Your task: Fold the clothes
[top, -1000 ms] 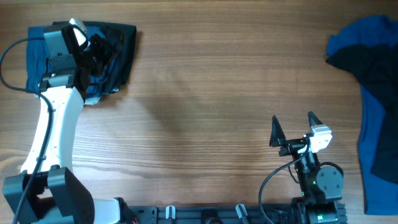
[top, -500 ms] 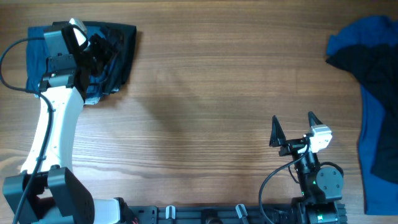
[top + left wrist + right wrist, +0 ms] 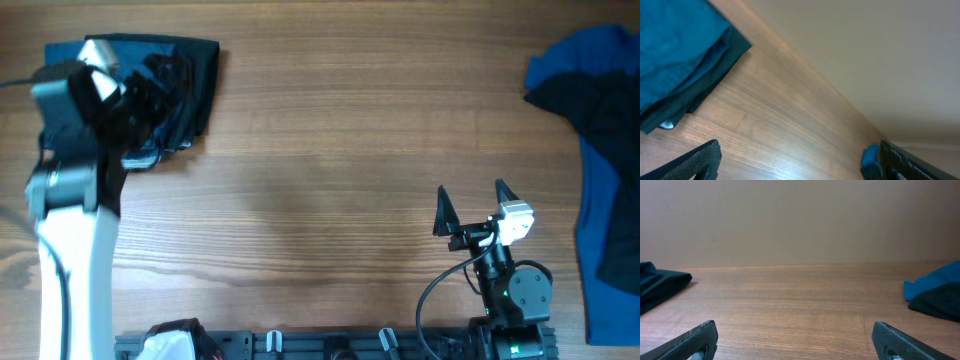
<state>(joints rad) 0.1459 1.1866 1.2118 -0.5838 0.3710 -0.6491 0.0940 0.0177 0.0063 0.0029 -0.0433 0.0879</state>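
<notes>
A folded stack of dark navy clothes (image 3: pixel 203 68) lies at the table's far left corner, and it shows at the upper left of the left wrist view (image 3: pixel 682 62). My left gripper (image 3: pixel 168 86) hovers over its right part, open, with only bare wood between its fingers (image 3: pixel 696 160). A loose pile of royal blue and black clothes (image 3: pixel 603 140) sits at the right edge, seen far right in the right wrist view (image 3: pixel 936 291). My right gripper (image 3: pixel 472 205) rests near the front edge, open and empty, its fingertips (image 3: pixel 692 341) wide apart.
The wooden table (image 3: pixel 330 150) stretches between the two heaps. The arm bases and cables (image 3: pixel 510 290) stand along the front edge. A plain wall rises behind the table's far edge (image 3: pixel 800 266).
My left arm has risen and drawn back toward the left over the folded stack. The right arm and both heaps have not moved.
</notes>
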